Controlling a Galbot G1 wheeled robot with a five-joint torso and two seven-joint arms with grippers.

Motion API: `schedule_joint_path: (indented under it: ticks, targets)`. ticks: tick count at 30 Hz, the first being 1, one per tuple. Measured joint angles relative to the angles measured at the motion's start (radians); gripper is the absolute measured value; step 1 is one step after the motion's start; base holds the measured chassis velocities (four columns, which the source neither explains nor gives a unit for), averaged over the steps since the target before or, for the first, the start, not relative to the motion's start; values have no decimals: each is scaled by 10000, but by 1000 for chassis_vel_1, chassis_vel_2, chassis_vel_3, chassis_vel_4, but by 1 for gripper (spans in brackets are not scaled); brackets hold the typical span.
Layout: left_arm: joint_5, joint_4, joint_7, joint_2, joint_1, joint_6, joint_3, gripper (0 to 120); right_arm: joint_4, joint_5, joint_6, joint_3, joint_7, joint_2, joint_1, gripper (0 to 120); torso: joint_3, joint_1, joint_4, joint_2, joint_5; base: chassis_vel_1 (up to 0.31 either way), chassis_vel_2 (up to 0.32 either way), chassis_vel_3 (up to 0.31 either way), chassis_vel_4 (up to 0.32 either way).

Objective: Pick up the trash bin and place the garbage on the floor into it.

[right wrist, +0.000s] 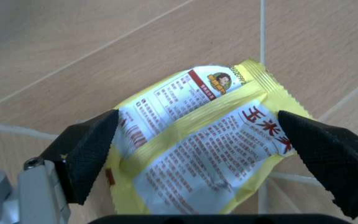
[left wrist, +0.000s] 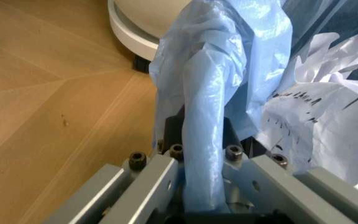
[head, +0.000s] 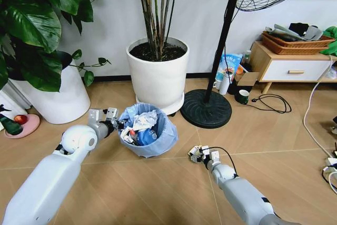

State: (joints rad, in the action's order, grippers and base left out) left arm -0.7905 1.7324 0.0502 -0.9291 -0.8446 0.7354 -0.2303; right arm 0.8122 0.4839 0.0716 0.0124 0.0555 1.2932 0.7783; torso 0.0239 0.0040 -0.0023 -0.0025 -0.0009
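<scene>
Between the right gripper's (right wrist: 197,154) parted jaws lies the yellow wrapper (right wrist: 207,149); left gripper (left wrist: 201,186) clamps the trash bin (head: 158,140) rim

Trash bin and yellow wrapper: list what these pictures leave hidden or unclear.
- Trash bin: in the head view the blue bag covers its dark wall; paper hides what lies deeper.
- Left gripper: in the left wrist view a bag fold fills the gap, hiding the rim.
- Yellow wrapper: in the right wrist view the right gripper straddles it; contact is unclear, and its near end is cut off.
</scene>
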Motion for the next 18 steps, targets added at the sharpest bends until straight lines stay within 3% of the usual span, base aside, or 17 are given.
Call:
schedule_joint_path:
  ticks: [4, 7, 18]
  targets:
    - [0, 0, -10, 3, -21, 0, -12, 0, -251, 0, -18, -5, 52, 92, -157, 90, 0, 0, 1, 0, 0, 0, 0, 0, 0]
    - [0, -1, -16, 11, -35, 0, -39, 0, -329, 6, -18, -14, 55, 109, -210, 81, 0, 0, 2, 0, -1, 0, 0, 0, 0]
    - [14, 7, -22, -44, -36, 0, -40, 0, -321, 51, 12, -89, -16, 96, -125, 38, -2, -1, -1, 1, -3, 0, 0, 0, 0]
